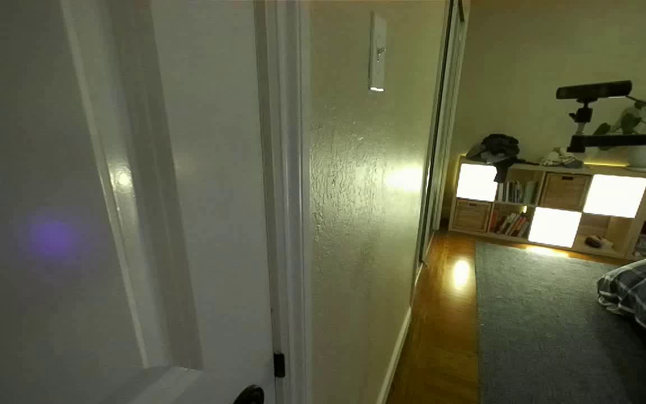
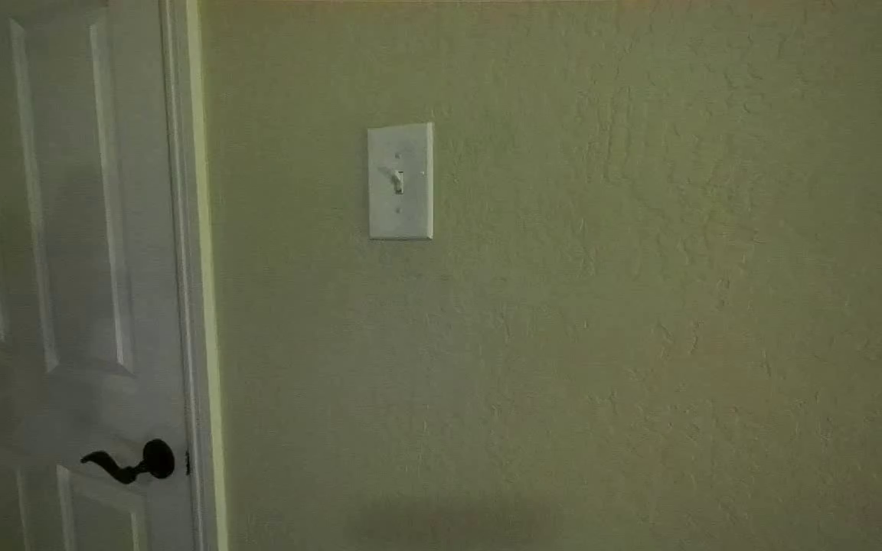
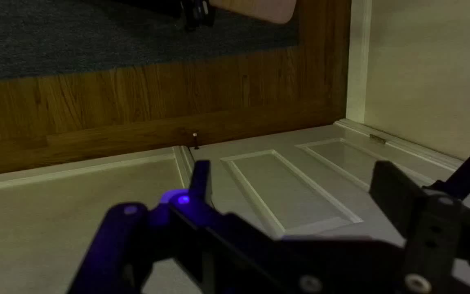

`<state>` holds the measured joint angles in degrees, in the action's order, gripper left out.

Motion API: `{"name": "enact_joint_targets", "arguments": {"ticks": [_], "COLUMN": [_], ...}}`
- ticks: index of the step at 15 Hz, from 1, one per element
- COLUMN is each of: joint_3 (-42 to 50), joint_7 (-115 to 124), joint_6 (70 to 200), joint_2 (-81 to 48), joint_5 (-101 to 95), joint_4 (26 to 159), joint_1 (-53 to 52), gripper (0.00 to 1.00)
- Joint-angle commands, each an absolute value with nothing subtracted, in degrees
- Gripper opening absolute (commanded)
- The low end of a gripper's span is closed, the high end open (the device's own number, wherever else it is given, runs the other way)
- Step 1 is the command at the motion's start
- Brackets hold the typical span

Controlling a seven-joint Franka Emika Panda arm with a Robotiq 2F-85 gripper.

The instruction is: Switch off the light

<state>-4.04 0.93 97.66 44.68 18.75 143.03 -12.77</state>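
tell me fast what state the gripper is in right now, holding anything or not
Gripper: open, holding nothing, as the wrist view shows.

One light switch (image 2: 400, 203), one gripper (image 3: 292, 177) with two fingers (image 3: 395, 198), three glowing cubes (image 1: 615, 195), two baskets (image 1: 564, 193), one plant (image 1: 630, 122), one camera (image 1: 594, 90) and one blanket (image 1: 645, 297) are being counted.

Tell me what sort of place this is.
Probably a bedroom in a home: what looks like plaid bedding at the edge of an exterior view, and a low cube shelf holding books and baskets.
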Motion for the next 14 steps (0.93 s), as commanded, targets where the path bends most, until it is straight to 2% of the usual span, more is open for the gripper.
{"name": "enact_joint_targets", "arguments": {"ticks": [1, 9, 14], "joint_3": [-5.0, -5.07, -5.26], "joint_7": [0.22, 0.25, 0.08], "joint_6": [97.24, 97.45, 101.89], "joint_2": [44.68, 44.51, 38.88], "joint_5": [19.39, 19.43, 17.93], "joint_4": [142.82, 142.86, 141.95], "joint_1": [-11.4, -11.39, -9.26], "gripper": [1.0, 1.0, 1.0]}}
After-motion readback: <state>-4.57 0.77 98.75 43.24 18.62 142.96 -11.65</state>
